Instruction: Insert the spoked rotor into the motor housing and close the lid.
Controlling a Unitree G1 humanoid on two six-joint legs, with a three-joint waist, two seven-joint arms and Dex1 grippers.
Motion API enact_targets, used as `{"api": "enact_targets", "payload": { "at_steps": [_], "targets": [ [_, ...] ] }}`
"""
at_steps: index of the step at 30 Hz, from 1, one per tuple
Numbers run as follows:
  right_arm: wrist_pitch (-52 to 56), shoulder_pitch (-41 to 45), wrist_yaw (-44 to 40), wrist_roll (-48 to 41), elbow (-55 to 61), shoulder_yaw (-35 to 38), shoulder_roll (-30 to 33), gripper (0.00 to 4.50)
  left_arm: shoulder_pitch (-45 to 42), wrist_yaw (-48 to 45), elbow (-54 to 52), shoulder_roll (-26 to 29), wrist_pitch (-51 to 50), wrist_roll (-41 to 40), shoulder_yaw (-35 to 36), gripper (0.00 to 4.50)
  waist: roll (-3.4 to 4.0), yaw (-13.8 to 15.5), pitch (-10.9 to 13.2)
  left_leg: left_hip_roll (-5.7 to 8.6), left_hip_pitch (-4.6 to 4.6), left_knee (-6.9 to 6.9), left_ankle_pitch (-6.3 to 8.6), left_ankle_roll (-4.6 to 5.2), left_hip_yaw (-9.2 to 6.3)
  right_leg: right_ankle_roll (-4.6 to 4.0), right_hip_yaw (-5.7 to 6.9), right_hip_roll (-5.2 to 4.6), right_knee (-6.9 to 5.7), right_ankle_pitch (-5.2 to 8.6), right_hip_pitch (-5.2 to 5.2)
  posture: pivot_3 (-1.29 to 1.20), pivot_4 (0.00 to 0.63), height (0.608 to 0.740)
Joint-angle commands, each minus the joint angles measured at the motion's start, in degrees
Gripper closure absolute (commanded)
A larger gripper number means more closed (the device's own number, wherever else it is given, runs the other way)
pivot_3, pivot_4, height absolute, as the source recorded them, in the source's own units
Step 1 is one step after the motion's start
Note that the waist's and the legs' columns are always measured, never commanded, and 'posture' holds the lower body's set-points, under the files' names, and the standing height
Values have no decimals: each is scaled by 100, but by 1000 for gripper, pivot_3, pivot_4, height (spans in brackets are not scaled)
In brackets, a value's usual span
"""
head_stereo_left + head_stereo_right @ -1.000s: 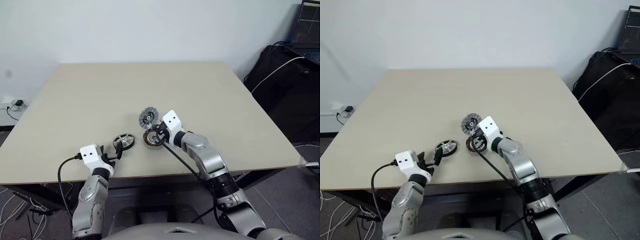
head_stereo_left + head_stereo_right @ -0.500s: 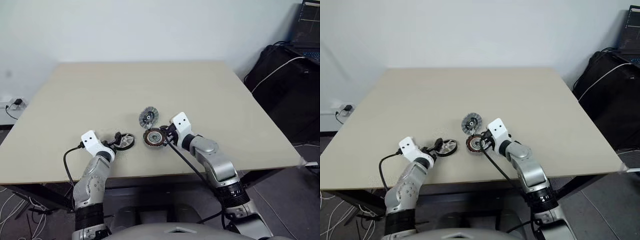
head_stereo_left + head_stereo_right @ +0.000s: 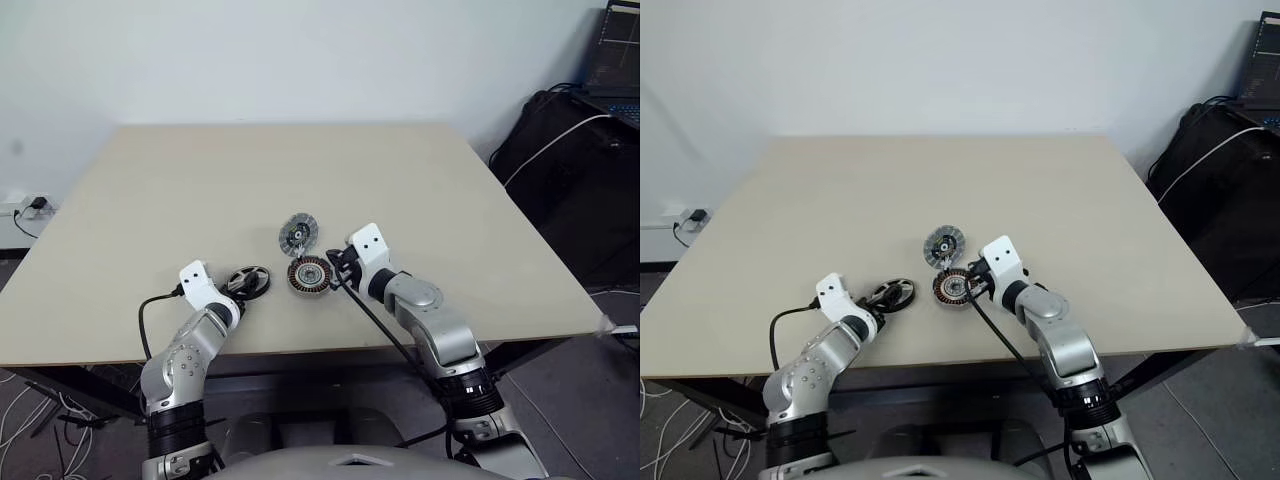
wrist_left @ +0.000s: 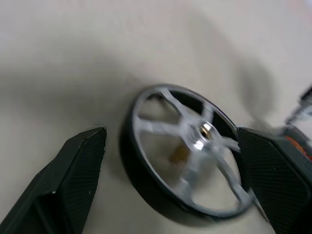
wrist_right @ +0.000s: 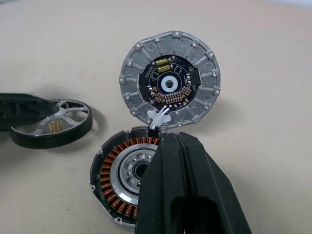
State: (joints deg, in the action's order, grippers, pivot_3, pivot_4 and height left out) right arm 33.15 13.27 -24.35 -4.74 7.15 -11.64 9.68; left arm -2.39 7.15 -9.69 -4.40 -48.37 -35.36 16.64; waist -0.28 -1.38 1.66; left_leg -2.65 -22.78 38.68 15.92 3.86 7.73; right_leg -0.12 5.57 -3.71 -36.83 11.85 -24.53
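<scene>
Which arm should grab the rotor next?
Left. The left gripper is open with a finger on either side of the spoked rotor. The right gripper is shut and resting over the motor housing.

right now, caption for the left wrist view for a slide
Open left tool straddling the rotor on the table.

Both arms reach over the table's (image 3: 120, 200) near edge. The left hand (image 4: 170, 180) angles downward, its black fingers (image 4: 73, 175) spread wide. The right hand (image 5: 178, 161) points forward and leftward, fingers pressed together.
</scene>
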Motion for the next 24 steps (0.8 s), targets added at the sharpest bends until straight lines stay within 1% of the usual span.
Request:
{"api": "enact_targets", "payload": {
  "at_steps": [1,5,11,14,23,24],
  "targets": [
    [-12,106,48,-55,170,72,-2,4483,-82,81,-361,-485,-186,-541,15,0,0,0,0,0,0,0,0,0,-1,0,0,-2,-1,0,0,0,0,740],
    [-17,124,55,-69,146,59,7,4483,-140,336,-328,-656,-127,-1101,189,0,0,-2,0,0,-1,2,-1,-2,-2,0,-2,1,-1,0,1,0,0,740],
    [-16,121,82,-68,130,74,15,4483,-199,694,-4,-812,237,-1893,423,0,-1,-1,0,0,-1,5,-2,-3,-3,-1,-4,5,-2,0,2,0,0,740],
    [-9,107,108,-66,136,89,18,4500,-167,858,88,-796,386,-2125,384,622,-1,2,1,0,-2,11,-2,-3,-5,-1,-3,6,-3,0,5,0,0,740],
    [-7,102,137,-72,124,87,7,4500,-31,1045,254,-570,602,-2468,249,3606,-2,3,0,0,-4,23,-2,-3,-8,1,-2,9,-6,-1,9,0,0,740],
    [-9,107,137,-72,119,85,5,4500,-25,1057,265,-545,618,-2500,237,3882,-1,2,-4,0,-4,23,-2,-3,-8,1,-1,9,-6,-1,9,0,0,740]
  ]
}}
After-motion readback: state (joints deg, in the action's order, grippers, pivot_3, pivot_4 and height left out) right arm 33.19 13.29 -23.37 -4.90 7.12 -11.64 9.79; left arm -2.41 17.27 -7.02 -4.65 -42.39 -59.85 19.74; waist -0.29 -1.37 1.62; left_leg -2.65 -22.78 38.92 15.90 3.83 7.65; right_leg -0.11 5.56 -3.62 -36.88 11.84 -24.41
